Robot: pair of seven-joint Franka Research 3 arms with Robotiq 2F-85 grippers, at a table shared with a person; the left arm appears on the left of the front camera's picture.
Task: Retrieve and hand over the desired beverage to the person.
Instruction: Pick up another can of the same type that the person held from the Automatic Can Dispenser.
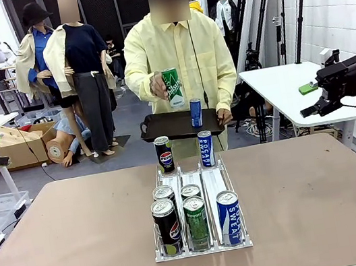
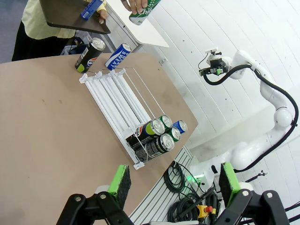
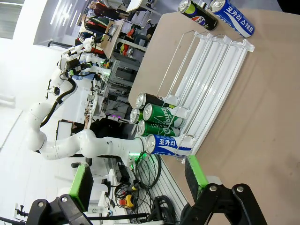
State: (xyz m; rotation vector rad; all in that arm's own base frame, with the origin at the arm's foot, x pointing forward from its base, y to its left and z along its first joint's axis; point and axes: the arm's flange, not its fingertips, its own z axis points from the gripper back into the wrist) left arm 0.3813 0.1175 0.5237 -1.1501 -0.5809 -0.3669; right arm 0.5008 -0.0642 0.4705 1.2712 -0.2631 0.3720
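1. The person (image 1: pixel 178 51) in the pale-yellow shirt stands at the far side of the brown table (image 1: pixel 80 245). The raised hand (image 1: pixel 158 85) holds a green drink can (image 1: pixel 172 87) at chest height, turned toward the robot. I judge that this shows which beverage is wanted.
2. The other hand (image 1: pixel 224 115) holds a flat black tray (image 1: pixel 163 127) level, just past the far edge of the table, probably to receive the can. One slim blue can (image 1: pixel 196 112) stands upright on it.
3. The white three-lane can rack (image 1: pixel 214 180) lies in the middle of the table. Its cans sit at the robot's end, so they should be easy to reach.
   - Left lane: two black cola cans (image 1: pixel 166 225), one behind the other.
   - Middle lane: two green cans (image 1: pixel 196 220), which are likely the task's thing.
   - Right lane: one blue-and-white can (image 1: pixel 229 214).
4. Just beyond the far end of the rack, a black can (image 1: pixel 164 154) and a blue-and-white tall can (image 1: pixel 206 147) stand upright on the table.
5. The left gripper (image 2: pixel 174 185) and the right gripper (image 3: pixel 139 183) are both spread wide and hold nothing. Each hangs out at its own side, well apart from the rack.
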